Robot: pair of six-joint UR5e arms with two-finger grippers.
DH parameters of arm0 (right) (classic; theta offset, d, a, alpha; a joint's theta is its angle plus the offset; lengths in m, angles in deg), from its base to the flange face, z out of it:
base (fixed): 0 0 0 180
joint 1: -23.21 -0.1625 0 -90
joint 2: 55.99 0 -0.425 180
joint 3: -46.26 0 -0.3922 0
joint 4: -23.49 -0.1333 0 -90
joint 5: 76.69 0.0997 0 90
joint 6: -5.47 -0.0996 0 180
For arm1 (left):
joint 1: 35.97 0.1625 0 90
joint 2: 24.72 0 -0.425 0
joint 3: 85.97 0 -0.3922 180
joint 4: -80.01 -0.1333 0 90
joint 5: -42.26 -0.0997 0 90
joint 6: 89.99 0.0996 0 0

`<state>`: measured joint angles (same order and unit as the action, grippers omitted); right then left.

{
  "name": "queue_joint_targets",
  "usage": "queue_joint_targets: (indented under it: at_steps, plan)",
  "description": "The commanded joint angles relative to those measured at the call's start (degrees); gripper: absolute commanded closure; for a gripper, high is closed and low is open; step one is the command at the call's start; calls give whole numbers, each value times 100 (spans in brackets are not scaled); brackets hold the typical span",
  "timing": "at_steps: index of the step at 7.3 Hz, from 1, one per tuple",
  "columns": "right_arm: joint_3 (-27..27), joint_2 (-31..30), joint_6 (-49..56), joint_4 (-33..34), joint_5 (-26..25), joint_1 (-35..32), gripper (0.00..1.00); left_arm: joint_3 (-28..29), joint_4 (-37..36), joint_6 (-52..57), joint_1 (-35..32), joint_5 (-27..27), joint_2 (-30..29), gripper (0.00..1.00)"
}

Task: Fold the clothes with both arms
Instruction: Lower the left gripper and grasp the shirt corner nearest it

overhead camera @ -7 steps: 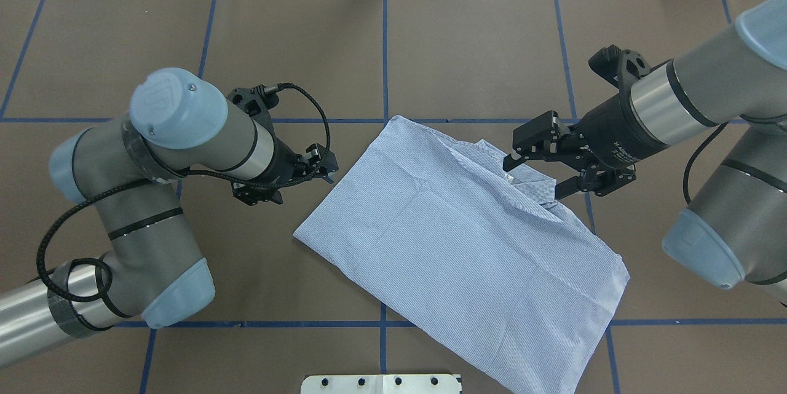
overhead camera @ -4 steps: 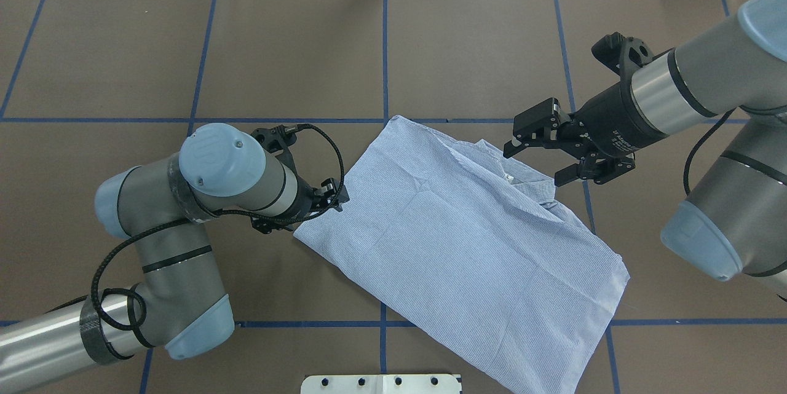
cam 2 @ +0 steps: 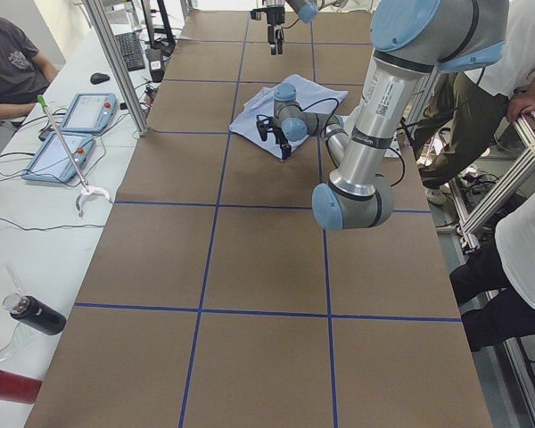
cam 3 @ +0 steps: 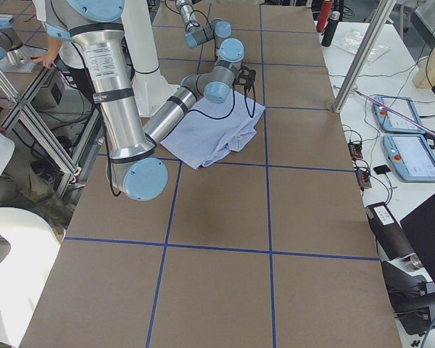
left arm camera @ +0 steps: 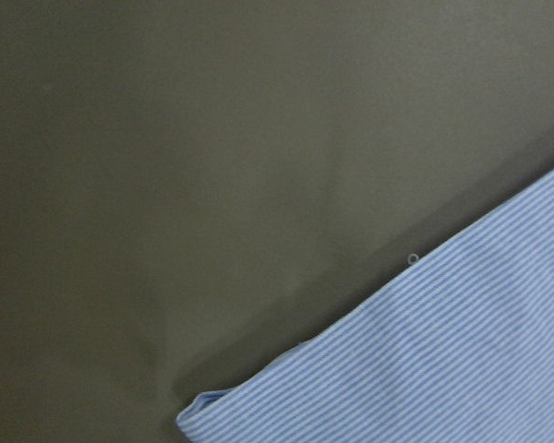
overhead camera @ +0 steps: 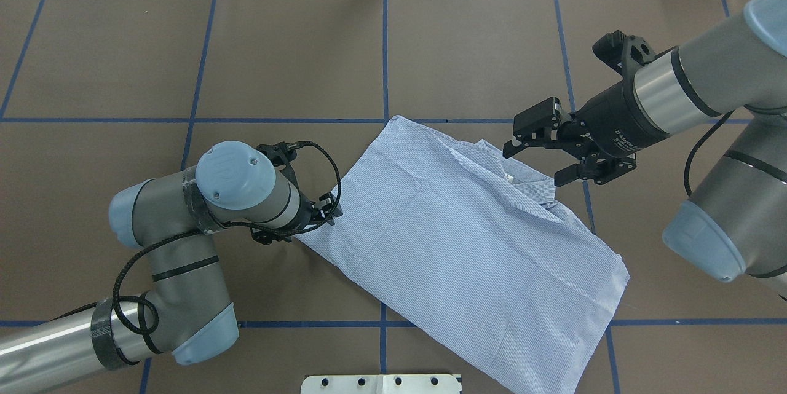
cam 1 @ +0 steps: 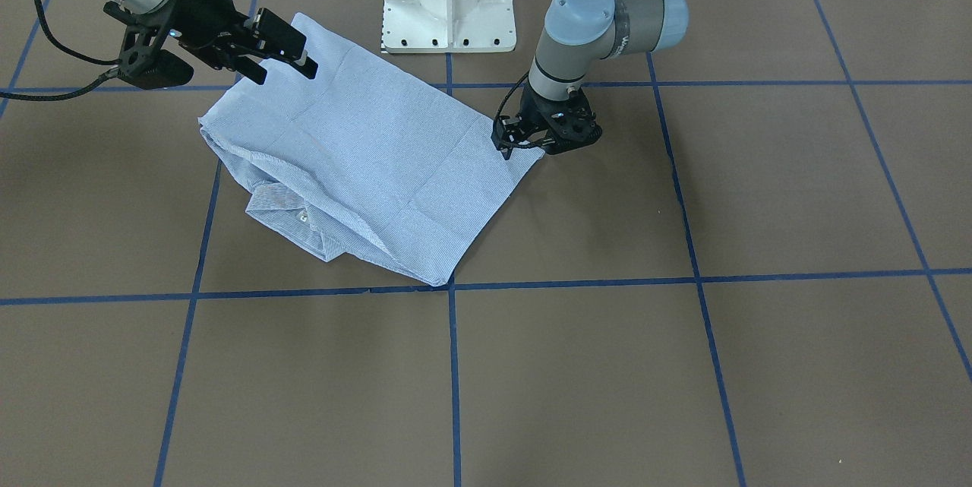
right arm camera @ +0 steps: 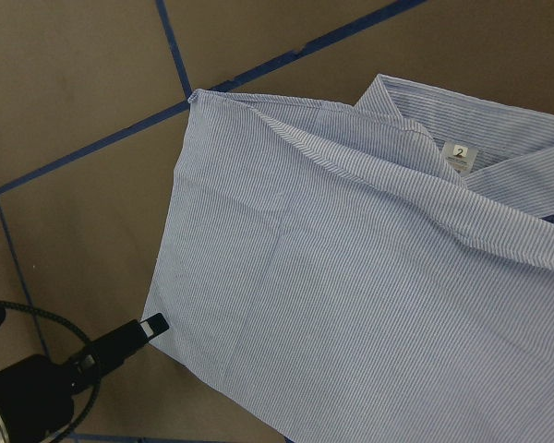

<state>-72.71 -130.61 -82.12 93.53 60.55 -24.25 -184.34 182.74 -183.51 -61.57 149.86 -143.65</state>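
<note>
The light blue striped shirt (overhead camera: 455, 240) lies folded into a rectangle on the brown table, collar and label (right arm camera: 460, 155) at its far right. It also shows in the front view (cam 1: 364, 153). My left gripper (overhead camera: 329, 212) points down at the shirt's left corner, close over the cloth edge (left arm camera: 462, 351); it looks open and holds nothing. In the front view the left gripper (cam 1: 507, 149) sits at that same corner. My right gripper (overhead camera: 538, 163) is open and empty, hovering high above the table near the collar, and it also shows in the front view (cam 1: 282, 65).
The white pedestal base (cam 1: 448, 1) stands right behind the shirt. Blue tape lines (overhead camera: 384, 43) cross the table. Operators, tablets (cam 2: 71, 111) and bottles (cam 2: 36, 315) are on side benches off the table.
My left arm swung in and came down to the shirt's left corner. My right gripper drew back slightly from the collar and stayed open. The shirt has not moved.
</note>
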Motion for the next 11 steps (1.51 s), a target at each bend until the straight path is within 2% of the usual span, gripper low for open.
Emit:
queue_joint_targets:
  at_steps: [1,2,4,9,10,11]
  plan:
    - [-12,0,-3,0,13,-9,0,19,-25,0,11,-2,27,18]
    - [-12,0,5,0,22,-27,0,63,-16,9,20,-2,27,18]
    - [-21,70,-3,0,127,-62,0,81,-25,0,20,-11,19,25]
    - [-4,53,6,9,136,-71,0,72,-7,0,47,-11,27,60]
    - [-12,44,-3,9,136,-79,0,55,-16,-9,38,-11,27,75]
    - [-4,36,-3,9,136,-80,0,11,-16,-17,38,-124,36,99]
